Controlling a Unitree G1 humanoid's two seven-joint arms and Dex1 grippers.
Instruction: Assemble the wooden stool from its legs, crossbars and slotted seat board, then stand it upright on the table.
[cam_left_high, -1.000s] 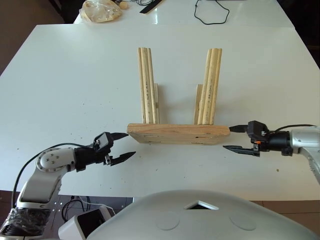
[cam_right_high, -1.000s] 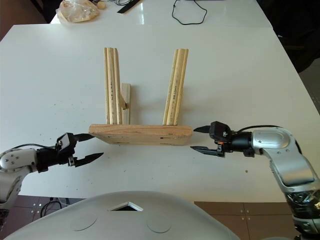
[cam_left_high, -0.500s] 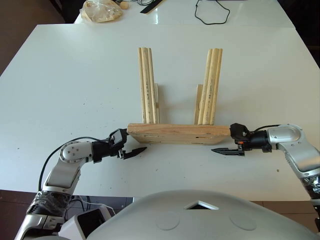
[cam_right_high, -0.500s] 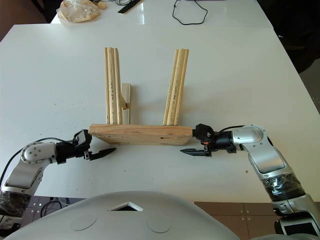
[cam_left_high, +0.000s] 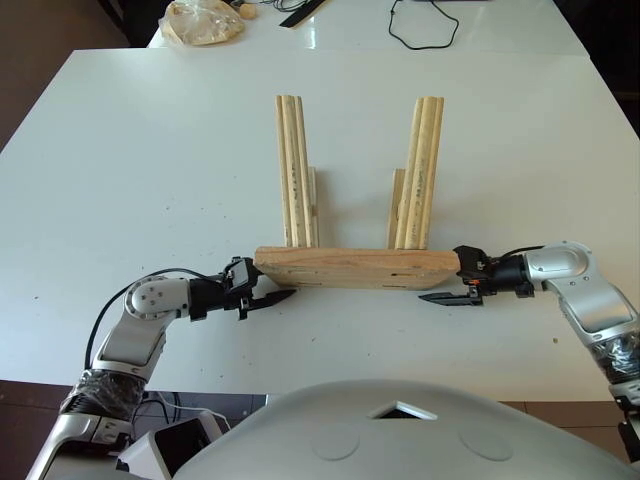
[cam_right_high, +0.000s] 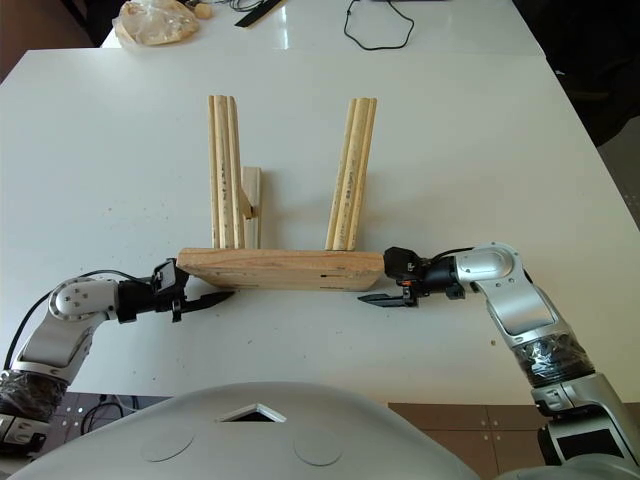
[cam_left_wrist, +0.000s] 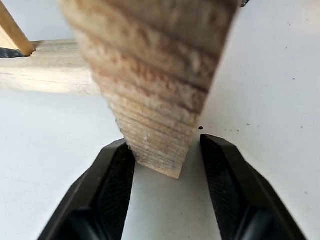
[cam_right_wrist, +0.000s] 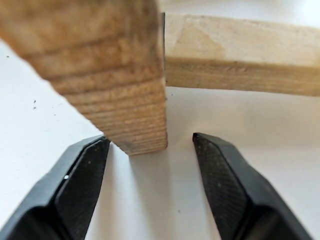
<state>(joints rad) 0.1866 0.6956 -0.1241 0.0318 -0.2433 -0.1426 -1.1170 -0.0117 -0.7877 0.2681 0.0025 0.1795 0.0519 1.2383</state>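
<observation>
The wooden stool lies on its side on the white table (cam_left_high: 140, 180). Its seat board (cam_left_high: 355, 268) stands on edge nearest me, and two leg pairs (cam_left_high: 296, 170) (cam_left_high: 420, 172) with short crossbars (cam_left_high: 313, 205) point away. My left gripper (cam_left_high: 268, 282) is open and straddles the board's left end (cam_left_wrist: 155, 75); one finger (cam_left_wrist: 112, 190) touches the wood, the other (cam_left_wrist: 225, 185) stands just off it. My right gripper (cam_left_high: 445, 277) is open around the right end (cam_right_wrist: 115, 85), with its fingers (cam_right_wrist: 80, 185) apart from the wood.
A filled clear bag (cam_left_high: 203, 20) and a black cable (cam_left_high: 425, 25) lie on the far table behind. Bare tabletop extends to the left and right of the stool and beyond its legs.
Both grippers have moved inward along the table, from a short way off each end of the seat board to straddling its ends. The stool has not moved.
</observation>
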